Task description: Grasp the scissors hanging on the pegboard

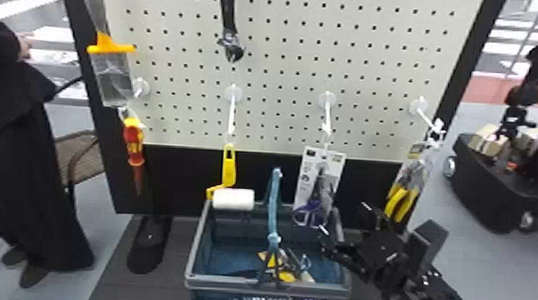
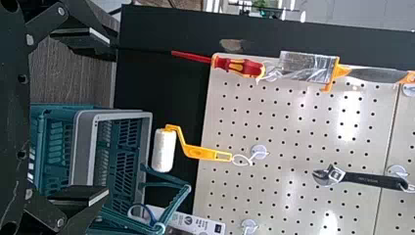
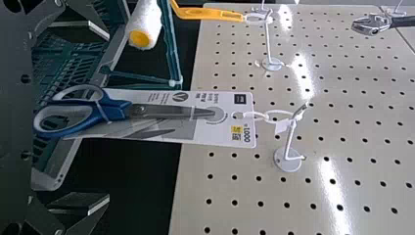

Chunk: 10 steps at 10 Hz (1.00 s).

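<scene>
The scissors have blue handles and are fixed to a white card. They hang from a white hook on the cream pegboard, right of its middle, with the handles lowest. In the right wrist view the scissors lie with their handles between my right gripper's open fingers, not touched by them. My right gripper is low, just right of the handles. My left gripper is open and holds nothing, off to the left of the basket.
A blue-grey basket with tools in it stands under the board. A yellow paint roller, a red screwdriver, yellow pliers, a black wrench and a packaged scraper also hang there. A person in black stands at the left.
</scene>
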Each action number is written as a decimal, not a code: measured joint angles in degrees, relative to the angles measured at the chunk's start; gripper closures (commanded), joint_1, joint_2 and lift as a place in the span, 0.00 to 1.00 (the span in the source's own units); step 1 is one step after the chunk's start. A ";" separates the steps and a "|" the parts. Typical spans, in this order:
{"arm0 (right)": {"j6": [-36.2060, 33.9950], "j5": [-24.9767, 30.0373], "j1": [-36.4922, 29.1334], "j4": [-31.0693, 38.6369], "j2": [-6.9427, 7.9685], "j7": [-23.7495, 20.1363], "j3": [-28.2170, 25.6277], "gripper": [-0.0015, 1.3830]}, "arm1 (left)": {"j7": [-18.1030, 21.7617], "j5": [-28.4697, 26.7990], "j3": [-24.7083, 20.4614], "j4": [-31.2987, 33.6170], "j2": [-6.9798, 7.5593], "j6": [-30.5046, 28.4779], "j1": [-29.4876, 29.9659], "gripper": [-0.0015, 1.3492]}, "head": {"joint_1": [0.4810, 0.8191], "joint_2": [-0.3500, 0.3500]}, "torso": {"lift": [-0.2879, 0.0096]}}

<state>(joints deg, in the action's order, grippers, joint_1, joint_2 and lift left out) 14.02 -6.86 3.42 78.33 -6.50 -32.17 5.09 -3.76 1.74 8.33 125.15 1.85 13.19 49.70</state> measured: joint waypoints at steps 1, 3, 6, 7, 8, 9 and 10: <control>-0.05 -0.26 1.46 -1.00 -0.18 0.00 0.51 0.10 | 0.07 0.08 0.20 -0.32 0.06 0.05 -0.45 0.17 | 0.20 0.50 | 0.63; -0.65 -1.26 4.60 -2.70 -0.76 0.04 2.07 0.10 | 0.08 0.23 0.55 -1.12 0.08 0.07 -1.11 0.17 | 0.20 0.50 | 0.63; -0.92 -4.94 9.74 -7.57 -1.69 0.76 7.30 0.10 | 0.17 0.86 1.73 -3.07 0.45 0.16 -3.21 0.17 | 0.20 0.50 | 0.63; -0.92 -5.29 11.08 -8.09 -2.31 0.80 8.66 0.10 | 0.17 0.99 1.96 -3.49 0.51 0.17 -3.62 0.17 | 0.20 0.50 | 0.63; -0.94 -5.14 12.08 -8.09 -2.92 0.80 9.28 0.11 | 0.17 1.05 2.02 -3.65 0.52 0.17 -3.74 0.17 | 0.20 0.50 | 0.63; -1.28 -5.01 12.82 -7.59 -3.42 0.78 9.47 0.16 | 0.17 1.07 2.04 -3.70 0.52 0.19 -3.77 0.17 | 0.20 0.50 | 0.63; -1.54 -5.00 13.07 -7.26 -3.62 0.72 9.49 0.31 | 0.17 1.07 2.04 -3.71 0.52 0.24 -3.78 0.17 | 0.20 0.50 | 0.63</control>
<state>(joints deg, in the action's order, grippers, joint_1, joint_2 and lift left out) 12.48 -11.86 16.50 71.07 -10.13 -31.45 14.58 -3.60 2.81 10.37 121.44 2.37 13.43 45.91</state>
